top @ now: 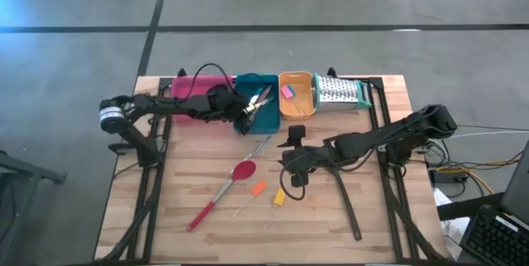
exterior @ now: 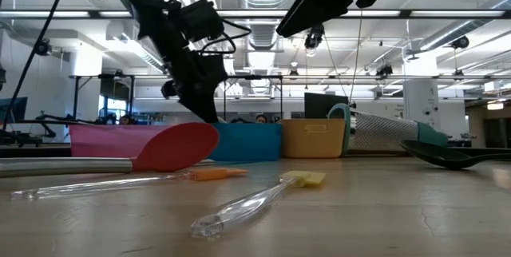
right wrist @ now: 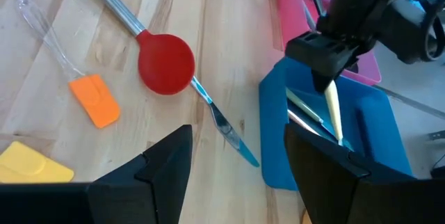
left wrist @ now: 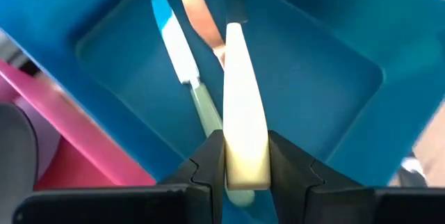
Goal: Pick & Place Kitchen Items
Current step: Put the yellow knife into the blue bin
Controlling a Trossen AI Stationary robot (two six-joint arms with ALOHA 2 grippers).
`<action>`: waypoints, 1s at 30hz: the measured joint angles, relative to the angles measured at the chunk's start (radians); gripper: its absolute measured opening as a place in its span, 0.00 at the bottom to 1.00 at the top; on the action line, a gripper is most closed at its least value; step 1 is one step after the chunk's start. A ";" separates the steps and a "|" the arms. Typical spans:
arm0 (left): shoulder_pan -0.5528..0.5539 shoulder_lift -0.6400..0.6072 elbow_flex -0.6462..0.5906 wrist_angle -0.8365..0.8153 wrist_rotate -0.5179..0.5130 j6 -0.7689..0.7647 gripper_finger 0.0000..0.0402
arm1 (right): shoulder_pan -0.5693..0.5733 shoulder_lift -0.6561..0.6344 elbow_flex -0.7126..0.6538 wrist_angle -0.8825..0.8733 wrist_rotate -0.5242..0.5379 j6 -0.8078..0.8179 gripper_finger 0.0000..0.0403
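Wooden planks with a pale grain form the bench (top: 190, 175). Along its far edge stand three smooth plastic trays side by side: a pink tray (top: 192, 92), a teal tray (top: 266, 111) and an orange tray (top: 299, 99), and beside them lies a metal grater (top: 339, 92) with small holes.

The left gripper (left wrist: 246, 156) hangs over the teal tray, and its dark fingers (left wrist: 206, 163) are clamped on the handle of a cream knife (left wrist: 242, 120), which is flat and rounded at the end. Under it, inside the tray, lie a knife with a blue and white blade (left wrist: 175, 40) and a copper-coloured blade (left wrist: 198, 12).

The right gripper (right wrist: 236, 161) hovers above the middle of the bench with its fingers half open and nothing between them.

On the bare wood lies a red spoon (top: 223, 192) with a round matte bowl and a thin metal shaft. Close to its bowl lies a thin knife (right wrist: 226, 128). Near them are two small spatulas with clear handles, one with an orange head (right wrist: 94, 100) and one with a yellow head (top: 279, 196). A black ladle (exterior: 451, 155) rests at the right side.
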 joint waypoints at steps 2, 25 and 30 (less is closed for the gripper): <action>0.013 0.000 0.018 -0.042 0.018 -0.009 0.20 | 0.000 0.000 0.000 0.000 0.000 0.000 0.54; 0.068 0.071 0.044 -0.102 0.157 -0.013 0.20 | 0.000 0.000 0.000 0.007 0.000 -0.004 0.54; 0.068 0.065 0.044 -0.101 0.156 0.002 0.20 | 0.000 0.000 0.000 0.007 0.000 -0.004 0.54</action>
